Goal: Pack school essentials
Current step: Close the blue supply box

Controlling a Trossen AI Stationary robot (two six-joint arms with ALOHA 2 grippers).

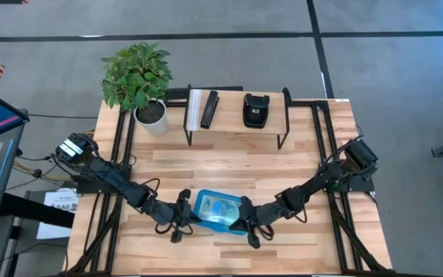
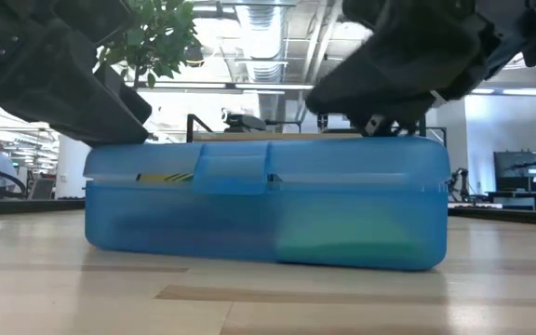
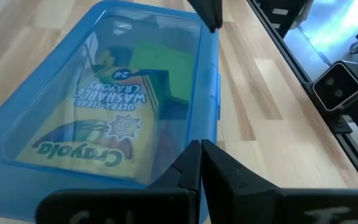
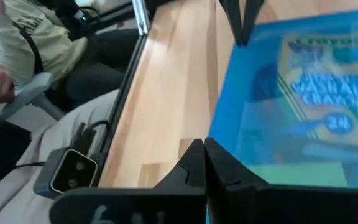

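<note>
Left end effector (image 1: 181,219) sits at the left end of the blue plastic box (image 1: 220,212), fingers pressed together, tips right at the lid edge, not pinching anything. The box lies near the front edge of the counter (image 1: 229,161), roughly mid-width, lid down & flush in the low view. Thru the clear lid: yellow-green crayon box (image 3: 98,127) lying flat w/ label up, lime-green sticky-note pad (image 3: 161,62) beside it toward the far end of the box. Other items inside too blurred to tell. Right end effector (image 1: 250,225) is at the right end of the box, fingers also pressed together, against the lid rim, holding nothing. Both arms lean in from the counter's left & right sides.

Back of counter: potted plant (image 1: 138,77) at back-left corner, small wire-legged shelf (image 1: 237,115) along the back edge carrying a white bar (image 1: 194,108), a black bar (image 1: 209,109) & a black hole punch. A person (image 4: 30,37) sits beyond the counter in the right wrist view.
</note>
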